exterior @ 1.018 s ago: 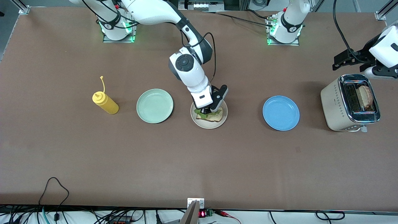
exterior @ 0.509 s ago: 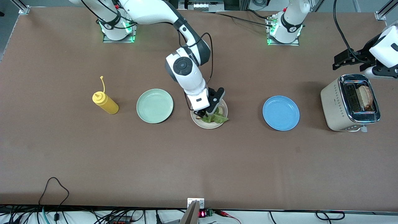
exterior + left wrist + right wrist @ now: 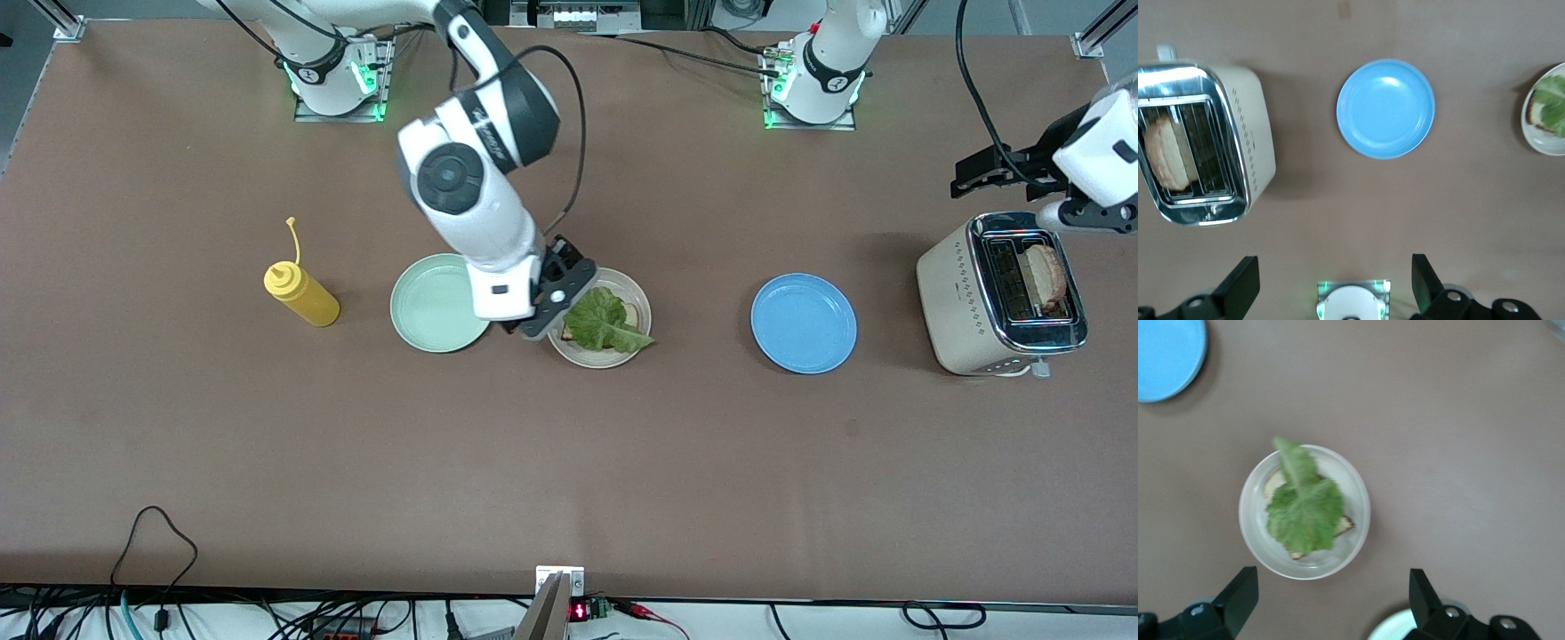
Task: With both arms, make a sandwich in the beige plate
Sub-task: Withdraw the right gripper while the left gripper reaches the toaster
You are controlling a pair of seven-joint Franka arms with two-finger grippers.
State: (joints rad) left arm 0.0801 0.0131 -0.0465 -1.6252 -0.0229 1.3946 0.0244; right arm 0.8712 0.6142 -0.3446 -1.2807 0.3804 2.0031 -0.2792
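One lettuce leaf point(image 3: 605, 324) on bread slice point(image 3: 1282, 482) in your beige plate point(image 3: 637, 302), tip toward blue plate; right claw point(image 3: 520, 324) released beside plate; left claw point(image 3: 1331, 290) released above toaster point(image 3: 965, 293).

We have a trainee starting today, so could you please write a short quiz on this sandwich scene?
1. True or false: lettuce covers the bread on the beige plate.
2. Where is the second bread slice? A) blue plate B) toaster C) green plate
3. Which pincer is open above the toaster?

Key: 1 true; 2 B; 3 the left pincer. The right pincer is open too, up by the beige plate.
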